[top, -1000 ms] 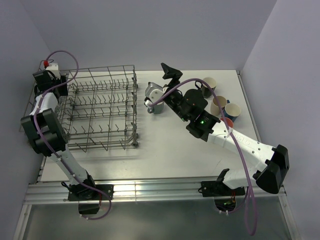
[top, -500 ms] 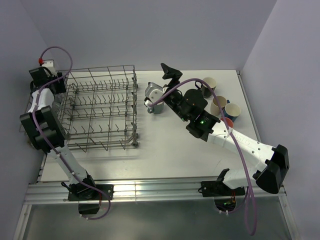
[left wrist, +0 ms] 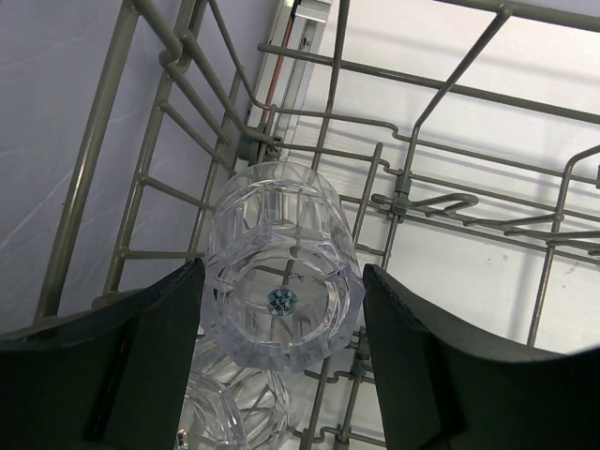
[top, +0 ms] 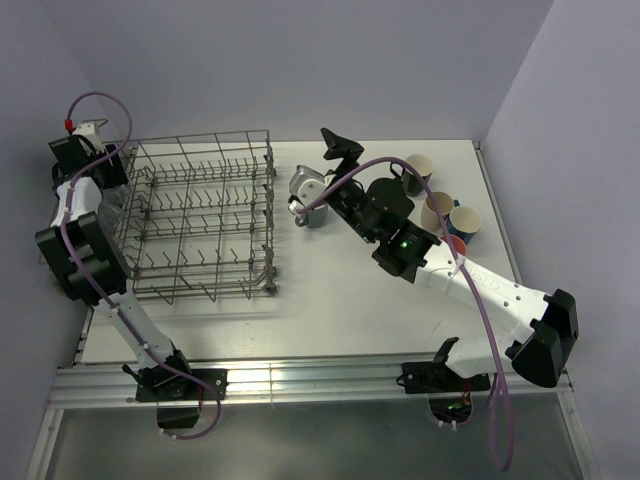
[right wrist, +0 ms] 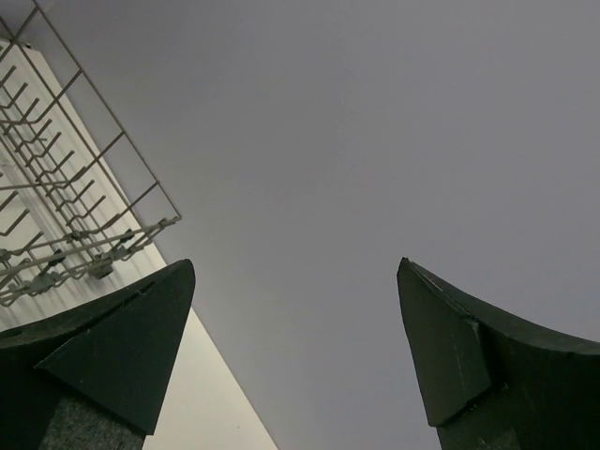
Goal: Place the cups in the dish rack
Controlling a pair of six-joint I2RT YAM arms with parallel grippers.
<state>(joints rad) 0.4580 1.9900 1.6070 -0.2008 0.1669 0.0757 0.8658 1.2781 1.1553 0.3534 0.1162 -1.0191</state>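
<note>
The loading is in progress, and I judge it less than half done. In the left wrist view the left gripper (left wrist: 281, 281) is clamped on a clear glass (left wrist: 279, 234): both dark fingers (left wrist: 150, 356) press against its sides, and its thick base with a small round sticker faces the camera, so the mouth points away. This glass hangs in the middle of the frame, over the wire floor at a corner of the dish rack (top: 269, 200), close to the tall side wires. I cannot tell whether it already rests on the tines. A second glass (left wrist: 234, 412) lies just under it at the lower left of the frame, touching or nearly touching the first one, and appears to be inside the rack. The glasses are transparent with faceted walls and look slippery. In the top view the mugs are not loaded yet. A grey mug (top: 310, 195) stands on the table (top: 330, 300) just right of the rack. At the right of the frame are two beige cups (top: 419, 166), a blue cup (top: 466, 221) and a coral cup (top: 455, 245), partly hidden by the arm. The right gripper (right wrist: 296, 264) has its fingers wide apart with nothing between them, and it points up toward the wall.
</note>
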